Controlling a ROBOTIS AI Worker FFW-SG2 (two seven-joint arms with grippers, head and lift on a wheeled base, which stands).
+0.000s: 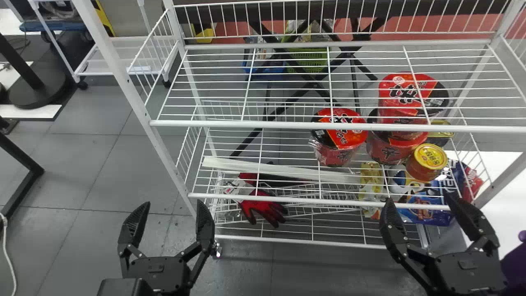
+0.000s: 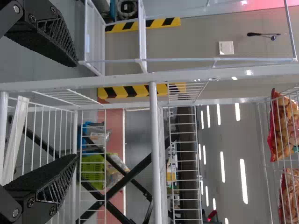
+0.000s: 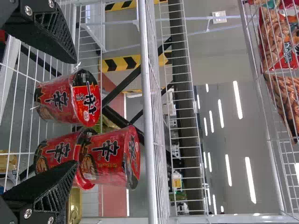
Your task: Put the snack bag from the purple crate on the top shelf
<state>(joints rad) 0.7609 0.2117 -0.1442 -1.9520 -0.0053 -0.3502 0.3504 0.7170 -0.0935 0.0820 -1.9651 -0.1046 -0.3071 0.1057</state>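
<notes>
My left gripper [image 1: 171,205] stands open in front of the white rack's left part, nothing between its fingers; the left gripper [image 2: 75,110] is likewise open in its wrist view. To the right, my right gripper [image 1: 419,199] is open before the lower shelves, and the right gripper [image 3: 75,112] shows apart fingers with noodle cups beyond. Part of a purple crate [image 1: 513,267] shows at the head view's lower right edge; its contents are hidden. Snack bags [image 2: 283,126] lie on a high wire shelf, as do the snack bags [image 3: 275,42] in the right wrist view.
Red noodle cups [image 1: 339,135] and a yellow-lidded can [image 1: 429,158] stand on the middle shelf. Below are red gloves [image 1: 263,207] and blue packages [image 1: 425,207]. The wire shelf's front rail [image 1: 287,124] crosses ahead of both arms; a white post [image 1: 135,98] rises at left.
</notes>
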